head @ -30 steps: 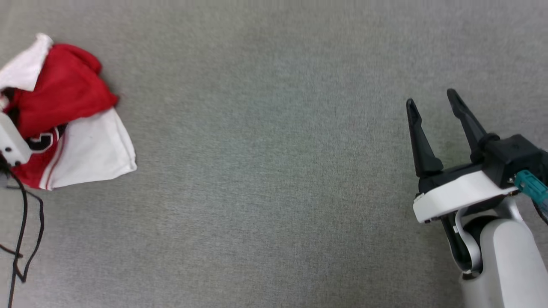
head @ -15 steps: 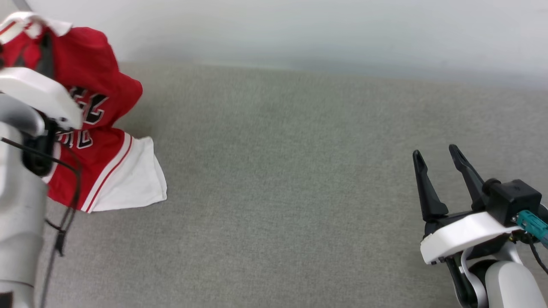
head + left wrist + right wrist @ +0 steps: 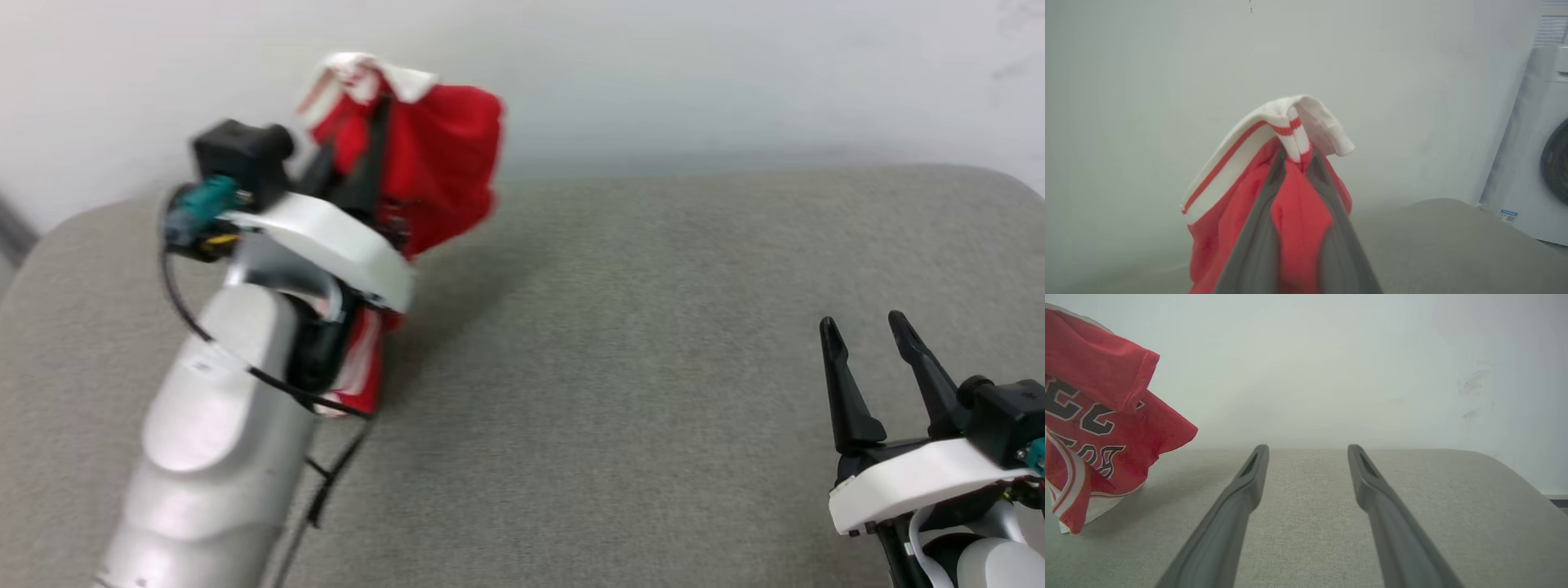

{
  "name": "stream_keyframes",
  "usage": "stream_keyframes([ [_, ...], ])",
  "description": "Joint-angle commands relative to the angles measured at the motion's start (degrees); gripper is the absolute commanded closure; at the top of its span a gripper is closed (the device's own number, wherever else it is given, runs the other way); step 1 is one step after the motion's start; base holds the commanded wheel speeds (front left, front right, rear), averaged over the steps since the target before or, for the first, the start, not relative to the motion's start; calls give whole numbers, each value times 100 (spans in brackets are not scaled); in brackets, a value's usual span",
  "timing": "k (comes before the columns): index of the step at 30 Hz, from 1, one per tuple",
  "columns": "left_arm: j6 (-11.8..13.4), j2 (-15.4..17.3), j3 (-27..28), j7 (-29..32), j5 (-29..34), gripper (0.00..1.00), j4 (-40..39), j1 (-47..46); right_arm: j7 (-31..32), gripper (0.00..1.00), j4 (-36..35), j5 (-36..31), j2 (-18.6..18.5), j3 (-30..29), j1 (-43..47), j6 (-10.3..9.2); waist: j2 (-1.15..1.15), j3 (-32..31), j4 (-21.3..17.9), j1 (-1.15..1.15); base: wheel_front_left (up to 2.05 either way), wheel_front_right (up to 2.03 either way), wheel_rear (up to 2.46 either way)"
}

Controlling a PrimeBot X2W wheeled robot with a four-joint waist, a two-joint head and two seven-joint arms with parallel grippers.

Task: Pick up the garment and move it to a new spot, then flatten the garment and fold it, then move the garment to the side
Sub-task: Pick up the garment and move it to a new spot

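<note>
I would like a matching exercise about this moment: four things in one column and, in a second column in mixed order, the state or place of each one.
Column 1
1. garment
2. left tool
3. right tool
4. white appliance

Column 2
A. open, holding nothing
B. stands at the right edge of the left wrist view
C. hangs bunched, red and white
D. shut on a striped trim

Pairs: 1-C, 2-D, 3-A, 4-B
</note>
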Motion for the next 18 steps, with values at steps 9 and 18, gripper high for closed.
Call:
stream_keyframes([
  [9,-207,-651,-1068,325,-38,100,-558,714,-40,0,-152,111,4,25,-160,-2,0,890,-717,1,0,0,0],
  [18,-324,-647,-2097,444,114,100,-298,1409,-255,0,18,192,5,99,-425,-2,0,1488,-745,1,0,0,0],
])
